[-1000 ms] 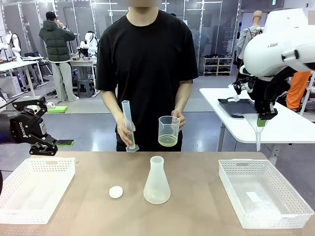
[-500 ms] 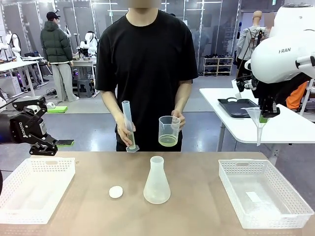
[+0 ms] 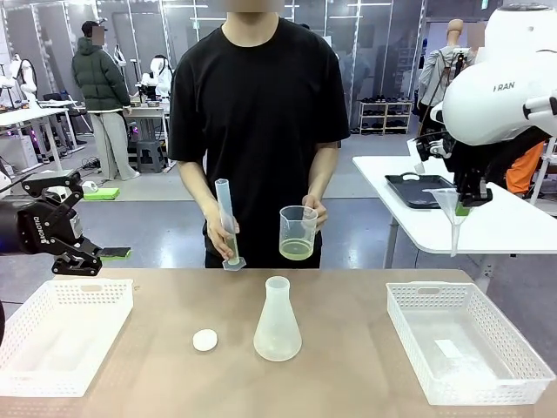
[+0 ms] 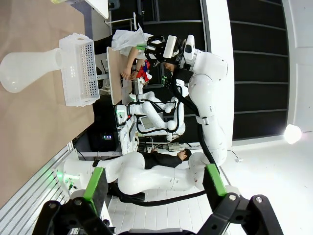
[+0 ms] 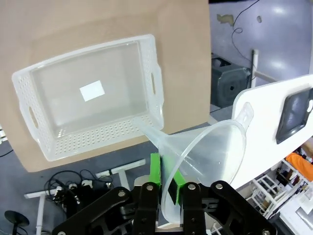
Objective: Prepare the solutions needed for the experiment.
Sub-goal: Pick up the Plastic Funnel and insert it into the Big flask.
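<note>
ok quick read: the right pincer [image 5: 168, 185] is pinching the clear funnel [image 5: 203, 147] by the wall of its cone, pads pressed tight on it, spout hanging down. It's hovering up in the air w/ the right-hand basket [image 5: 98, 132] sitting below it (just a white label in there afaict). The left pincer [image 4: 154, 183] is spread wide w/ nothing between the pads, hanging off to the side w/ the other basket [image 3: 87, 287] sitting just below it. Going further out: the conical flask [image 3: 277, 324] is standing upright mid-table, looking empty. It's down and toward the middle from the funnel pincer and well apart from it, w/ a small white cap [image 3: 204, 340] lying near it on the left-pincer side. Past that, at the far edge, the person is holding a graduated cylinder [image 3: 224, 209] in one hand [image 3: 219, 233] and a beaker [image 3: 298, 228] in the other hand [image 3: 315, 212], both up off the table, above and beyond the flask. The solution [image 3: 297, 251] is sitting in the bottom of the beaker as a pale yellow-green layer, and there's a similar tint low in the cylinder, can't tell how much tho. So imo we're in the funnel step: it's gripped but not yet seated. Next move prob needs the right arm swinging toward the middle and lowering so the spout is going straight into the flask neck w/o tipping the flask, then the pads opening so the person can be pouring thru it.
</note>
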